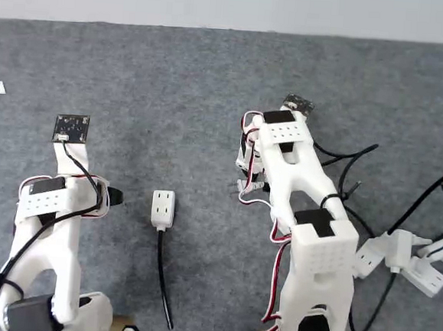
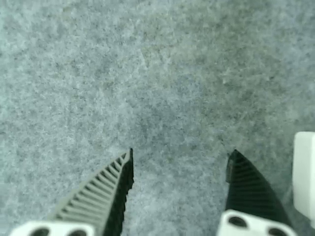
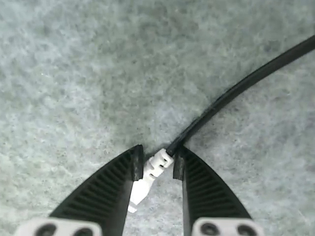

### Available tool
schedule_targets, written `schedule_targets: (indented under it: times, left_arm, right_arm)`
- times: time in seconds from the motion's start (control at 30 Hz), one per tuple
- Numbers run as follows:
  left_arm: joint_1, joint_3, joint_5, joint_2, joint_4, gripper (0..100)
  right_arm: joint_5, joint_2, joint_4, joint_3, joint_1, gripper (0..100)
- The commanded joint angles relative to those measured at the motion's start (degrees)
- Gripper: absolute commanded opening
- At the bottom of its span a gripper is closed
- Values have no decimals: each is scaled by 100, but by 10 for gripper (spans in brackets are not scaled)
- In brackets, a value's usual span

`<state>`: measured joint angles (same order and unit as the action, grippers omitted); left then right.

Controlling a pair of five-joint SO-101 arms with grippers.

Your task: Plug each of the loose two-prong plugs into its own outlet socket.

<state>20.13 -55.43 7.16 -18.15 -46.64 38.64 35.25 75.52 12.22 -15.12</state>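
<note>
White two-prong plastic plug (image 3: 142, 187): between right fingers (image 3: 110, 194), not yet gripped, probably for carrying to a socket.
White outlet socket block (image 1: 162, 207): 3 o'clock of left fingers (image 2: 108, 196), which are spread and empty.

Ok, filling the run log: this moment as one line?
left gripper open over grey carpet beside white plastic outlet socket | right gripper part open around white two-prong plug, black cable trailing

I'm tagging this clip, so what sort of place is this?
Probably a robotics test bench: two white robot arms on a grey felt tabletop, with an outlet socket and corded plugs laid out.
</note>
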Motion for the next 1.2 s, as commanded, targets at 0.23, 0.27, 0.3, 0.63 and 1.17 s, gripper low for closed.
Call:
schedule_targets:
  times: [0.23,0.27,0.3,0.63,1.17]
  left_arm:
    - [44,233,53,-26,26,286]
    - [44,233,53,-26,26,286]
    - [44,233,53,-26,26,286]
    - [35,233,53,-26,26,286]
    - [44,233,53,-26,26,286]
  right_arm:
    - [26,163,435,492,-171,8]
    - [18,101,470,484,-163,16]
    - [9,13,558,484,-154,9]
    - [-2857,-1200,1552,448,-690,9]
    - [-5231,-505,1077,484,242,23]
